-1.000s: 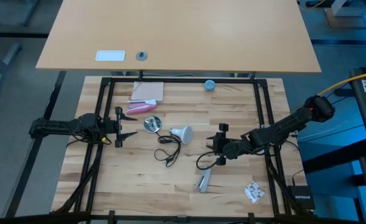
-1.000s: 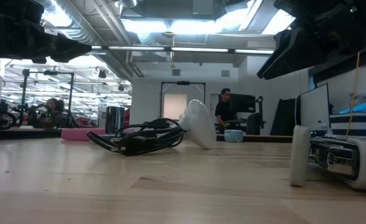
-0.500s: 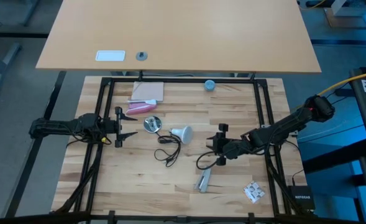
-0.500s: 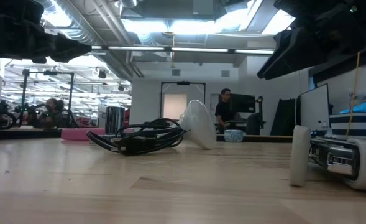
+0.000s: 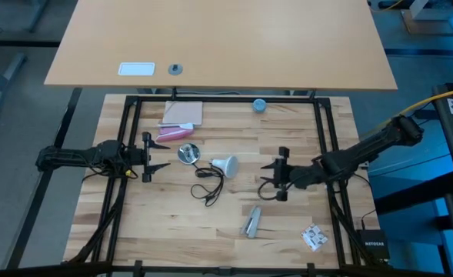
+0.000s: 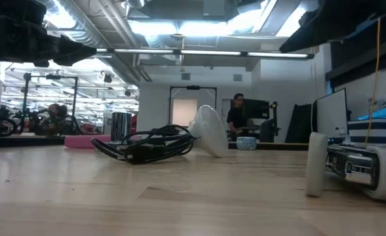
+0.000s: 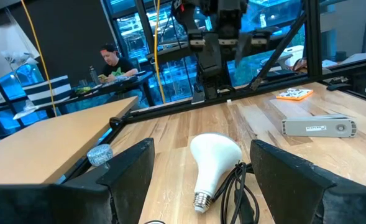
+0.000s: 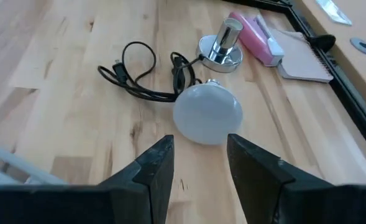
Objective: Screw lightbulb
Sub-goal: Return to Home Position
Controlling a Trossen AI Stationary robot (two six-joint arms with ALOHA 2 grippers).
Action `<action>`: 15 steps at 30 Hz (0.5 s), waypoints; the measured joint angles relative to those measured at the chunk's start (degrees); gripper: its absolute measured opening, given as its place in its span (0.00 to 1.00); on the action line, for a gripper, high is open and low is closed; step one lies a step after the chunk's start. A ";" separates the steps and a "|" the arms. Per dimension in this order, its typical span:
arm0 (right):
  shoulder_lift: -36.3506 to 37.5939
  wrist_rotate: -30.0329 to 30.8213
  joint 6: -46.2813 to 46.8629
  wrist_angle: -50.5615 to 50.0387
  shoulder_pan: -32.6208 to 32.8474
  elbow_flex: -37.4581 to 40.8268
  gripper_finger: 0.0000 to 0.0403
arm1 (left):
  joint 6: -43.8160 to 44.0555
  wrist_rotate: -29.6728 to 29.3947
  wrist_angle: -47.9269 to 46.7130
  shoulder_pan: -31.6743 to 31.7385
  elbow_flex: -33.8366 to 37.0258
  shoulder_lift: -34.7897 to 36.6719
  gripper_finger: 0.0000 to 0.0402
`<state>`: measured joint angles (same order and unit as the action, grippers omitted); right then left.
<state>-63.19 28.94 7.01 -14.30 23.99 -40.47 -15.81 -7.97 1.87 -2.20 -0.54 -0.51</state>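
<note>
The lightbulb point(image 5: 224, 164) lies on its side mid-surface, between the left gripper point(image 5: 164, 155) and the right gripper point(image 5: 266, 175), both with fingers part open and empty. Homing seems the step in hand, and next the right arm should draw back clear of the bulb.

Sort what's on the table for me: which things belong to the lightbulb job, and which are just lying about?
Job: lightbulb, lying on its side; chrome lamp base; its black cord; left gripper and right gripper, jaws part open, empty.
Lying about: pink object; tan pad; blue round object; grey tool; small card.
</note>
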 joint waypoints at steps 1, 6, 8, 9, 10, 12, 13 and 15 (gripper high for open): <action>1.68 -0.11 0.00 -1.42 -0.09 0.00 0.38 | 0.00 0.00 0.01 -0.01 0.00 0.00 0.64; 10.73 -0.12 -0.02 -11.27 -0.91 0.02 0.38 | 0.00 0.00 0.02 0.01 0.00 0.00 0.64; 14.62 -0.15 -0.02 -15.92 -1.16 0.02 0.38 | 0.00 0.00 0.01 0.01 0.00 -0.02 0.64; 16.46 -0.35 -0.03 -18.17 -1.54 0.04 0.38 | 0.00 0.00 0.02 -0.01 0.00 0.00 0.64; 18.35 -0.77 -0.02 -20.18 -2.16 0.07 0.38 | 0.00 0.01 0.01 -0.01 0.00 0.00 0.64; 21.82 -1.64 -0.02 -24.49 -3.64 0.07 0.38 | 0.00 0.00 0.02 -0.01 0.00 0.00 0.64; 23.40 -1.88 -0.02 -26.96 -4.44 0.07 0.38 | 0.00 0.00 0.00 -0.01 0.00 0.00 0.64; 25.88 -2.29 -0.02 -31.48 -6.16 0.07 0.38 | 0.00 0.00 0.02 -0.01 0.00 -0.01 0.64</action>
<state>-37.31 26.65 6.99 -45.78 17.82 -40.40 -15.81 -7.97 1.89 -2.22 -0.54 -0.52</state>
